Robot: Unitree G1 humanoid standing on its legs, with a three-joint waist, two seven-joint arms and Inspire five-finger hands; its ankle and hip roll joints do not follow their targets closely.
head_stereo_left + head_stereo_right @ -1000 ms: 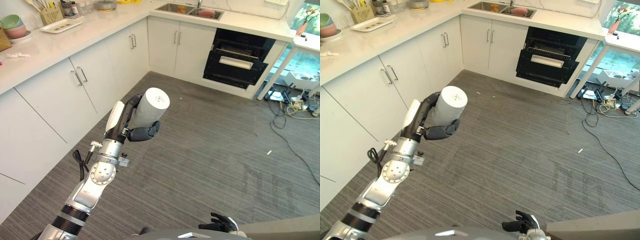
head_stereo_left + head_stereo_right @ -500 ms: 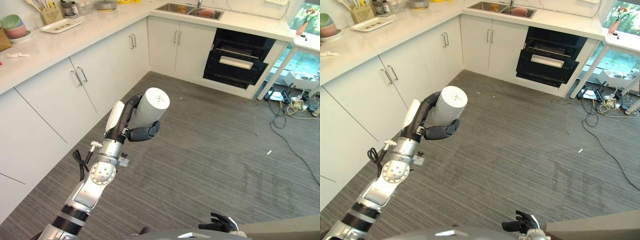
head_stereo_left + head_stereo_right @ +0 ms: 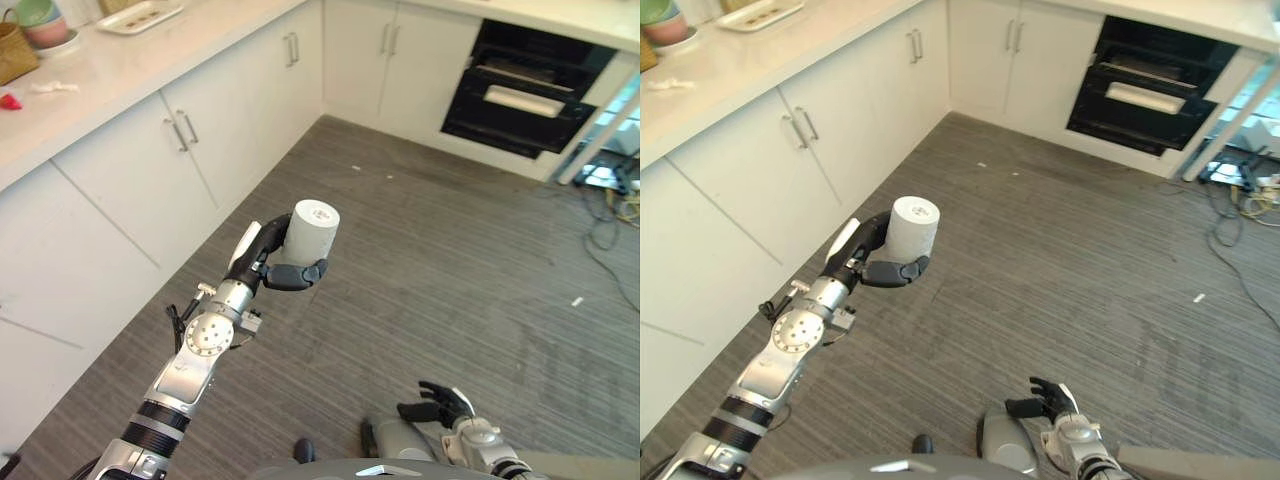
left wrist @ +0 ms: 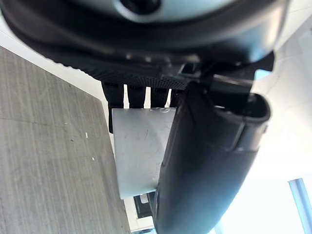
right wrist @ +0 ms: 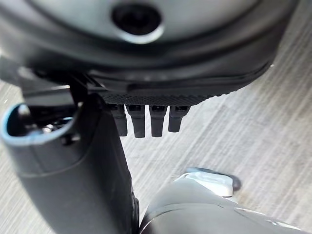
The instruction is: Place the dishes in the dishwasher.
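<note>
Left robot hand [image 3: 268, 262] clamped on cup [image 3: 311, 232] | upside-down, axis near-vertical (slightly tilted)

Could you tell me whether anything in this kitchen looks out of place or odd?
The dishwasher stands open. A small white scrap lies on the floor. The left robot hand holds a white cup bottom up.

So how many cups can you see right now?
1: a white cup, held upside down in the left hand above the floor. The stacked bowls on the countertop might hide others.
</note>
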